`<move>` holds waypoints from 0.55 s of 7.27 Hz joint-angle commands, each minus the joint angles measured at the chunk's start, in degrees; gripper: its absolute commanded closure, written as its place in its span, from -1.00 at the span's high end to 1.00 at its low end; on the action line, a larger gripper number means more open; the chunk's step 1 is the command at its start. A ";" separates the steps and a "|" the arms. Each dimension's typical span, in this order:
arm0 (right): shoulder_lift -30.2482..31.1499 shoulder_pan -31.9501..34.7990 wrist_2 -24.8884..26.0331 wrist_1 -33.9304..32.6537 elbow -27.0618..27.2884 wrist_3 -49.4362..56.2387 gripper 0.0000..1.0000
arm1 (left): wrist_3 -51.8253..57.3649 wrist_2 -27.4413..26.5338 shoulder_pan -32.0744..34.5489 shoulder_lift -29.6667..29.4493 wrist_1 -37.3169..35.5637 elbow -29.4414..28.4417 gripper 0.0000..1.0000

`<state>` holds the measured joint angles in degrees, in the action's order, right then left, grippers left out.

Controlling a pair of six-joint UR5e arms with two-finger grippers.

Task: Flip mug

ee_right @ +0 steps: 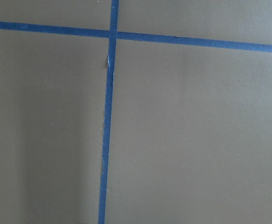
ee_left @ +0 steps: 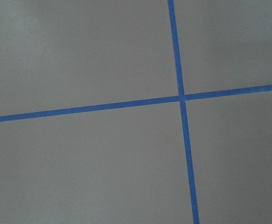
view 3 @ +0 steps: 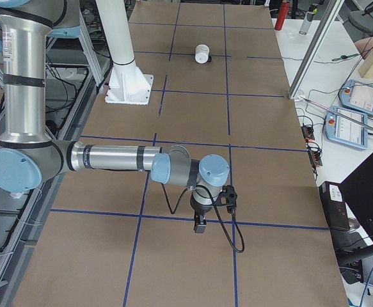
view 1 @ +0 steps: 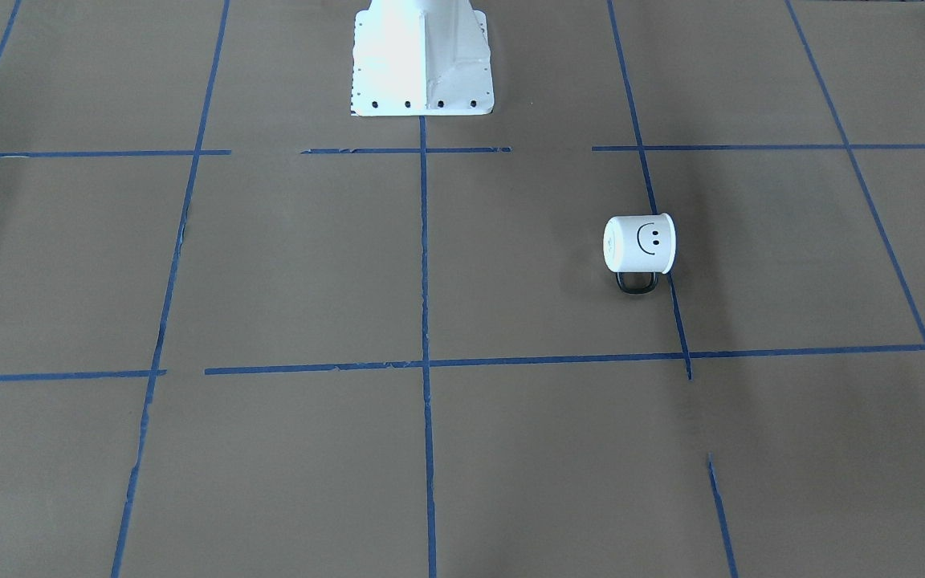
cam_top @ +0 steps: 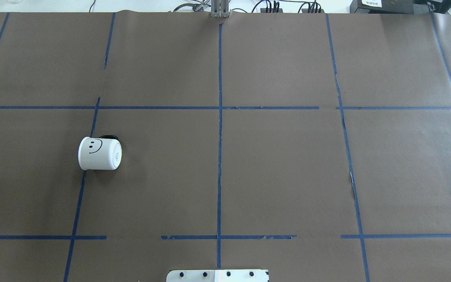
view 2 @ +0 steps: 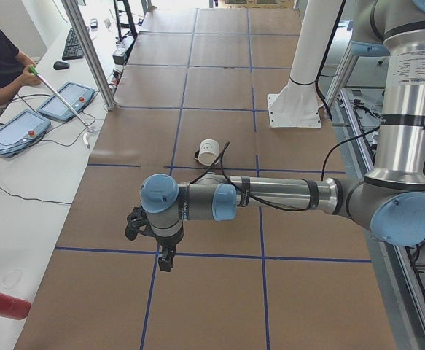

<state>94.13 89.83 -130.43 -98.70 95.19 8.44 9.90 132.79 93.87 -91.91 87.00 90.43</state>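
left end of the table, nearest: left arm [view 2: 270,195] stretched out level over the brown paper table [cam_top: 288,176]. left gripper [view 2: 167,265] points straight down above a crossing of blue tape lines [cam_top: 220,156], well above the paper. it shows only from the side, so cannot tell whether the jaws are parted or closed. nothing seen between them. left wrist view: paper and one tape crossing only.

next out: the mug [view 2: 208,152], well apart from that gripper, on the robot's left half of the table. lying on its side across a tape line. small white cylinder. black smiley face, two dots and a curved mouth, turned upward on the wall [cam_top: 99,153]. flat white base with faint print faces the table's centre. open mouth faces the robot's left end, pale inside. dark loop handle sticks out on the side away from the robot, low against the paper [view 1: 639,243].

beyond the mug: white pedestal [view 1: 422,56] of the robot's base on the centre line.

far end: right arm [view 3: 109,157] also stretched out level, right gripper [view 3: 199,229] pointing down over another tape crossing. side view only, jaw state cannot be told. mug far from it, small across the table [view 3: 203,53]. right wrist view: paper and tape.
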 commanded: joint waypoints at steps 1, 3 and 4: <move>0.00 0.00 0.00 0.00 0.00 0.00 1.00 | -0.14 -0.25 -0.36 -0.11 -0.51 2.54 1.00; 0.00 0.00 0.00 0.00 -0.09 0.00 1.00 | -0.14 -0.43 -0.62 0.33 -0.69 2.65 1.00; 0.00 0.00 0.00 0.00 0.00 0.00 1.00 | 0.47 -0.17 -0.97 0.76 -0.17 2.48 1.00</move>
<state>94.13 89.83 -130.43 -98.70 95.15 8.44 9.89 132.41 93.25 -91.57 86.52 92.83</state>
